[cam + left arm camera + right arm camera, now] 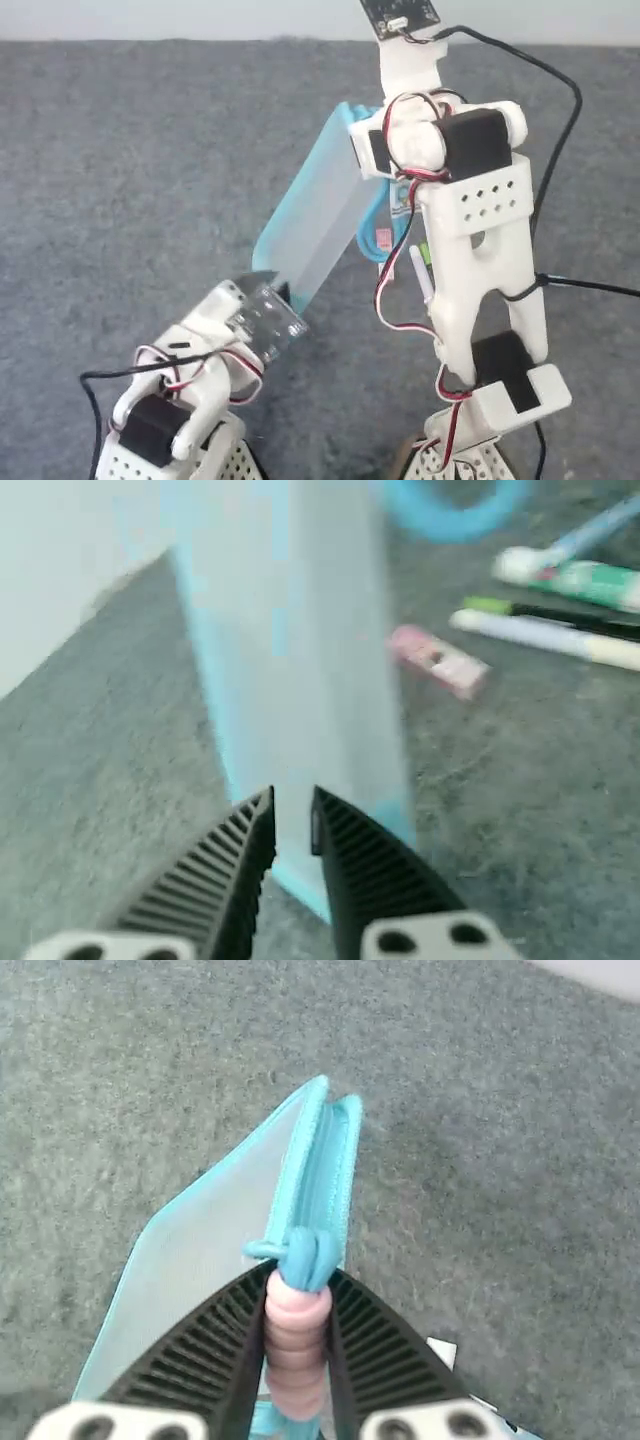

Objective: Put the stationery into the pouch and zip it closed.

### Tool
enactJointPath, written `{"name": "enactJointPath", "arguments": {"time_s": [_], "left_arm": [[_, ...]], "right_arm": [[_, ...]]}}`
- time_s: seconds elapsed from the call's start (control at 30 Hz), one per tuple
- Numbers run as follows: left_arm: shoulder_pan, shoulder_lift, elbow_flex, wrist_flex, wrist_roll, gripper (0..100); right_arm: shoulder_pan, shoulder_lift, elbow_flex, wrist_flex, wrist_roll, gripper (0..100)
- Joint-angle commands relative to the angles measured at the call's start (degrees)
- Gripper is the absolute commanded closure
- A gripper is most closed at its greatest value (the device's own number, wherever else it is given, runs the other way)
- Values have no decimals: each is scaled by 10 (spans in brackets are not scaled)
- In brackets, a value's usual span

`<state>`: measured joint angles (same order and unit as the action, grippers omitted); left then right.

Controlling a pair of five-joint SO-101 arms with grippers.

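Early days: your left gripper (292,810) is closing on a corner of the raised translucent blue zip pouch (315,225), and your right gripper (298,1280) is clamped on its pink ribbed zipper pull (295,1345). The pink eraser (438,660) and pens (545,630) lie unpacked on the grey carpet (520,780).

Pouch (320,220) – matt transl. plastic; carpet (120,150) – rough.

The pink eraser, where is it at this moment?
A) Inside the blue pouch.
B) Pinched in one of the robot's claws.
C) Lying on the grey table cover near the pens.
C: in the left wrist view the pink eraser lies flat on the grey cover, near the pens and outside the pouch.
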<state>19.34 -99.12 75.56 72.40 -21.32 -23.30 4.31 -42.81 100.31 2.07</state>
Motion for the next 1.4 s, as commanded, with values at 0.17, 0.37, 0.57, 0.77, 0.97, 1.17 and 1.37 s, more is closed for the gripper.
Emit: {"name": "enactJointPath", "arguments": {"time_s": [0.17,0.37,0.57,0.77,0.97,1.17,1.37], "left_arm": [[55,2,55,-55,-16,959],[105,1,153,-164,-32,964],[62,-3,175,-200,-1,964],[-68,-2,169,-252,13,964],[-128,-2,166,-276,54,963],[-148,-2,166,-287,55,963],[-164,-1,166,-292,55,963]], "right_arm": [[-41,2,10,27,-24,993],[-79,-33,72,27,-43,993],[-57,-95,151,26,-11,993],[-50,-180,301,21,77,992],[-52,-320,526,-68,171,992],[-52,-478,747,-182,191,992],[-56,-594,838,-198,215,992]]}}
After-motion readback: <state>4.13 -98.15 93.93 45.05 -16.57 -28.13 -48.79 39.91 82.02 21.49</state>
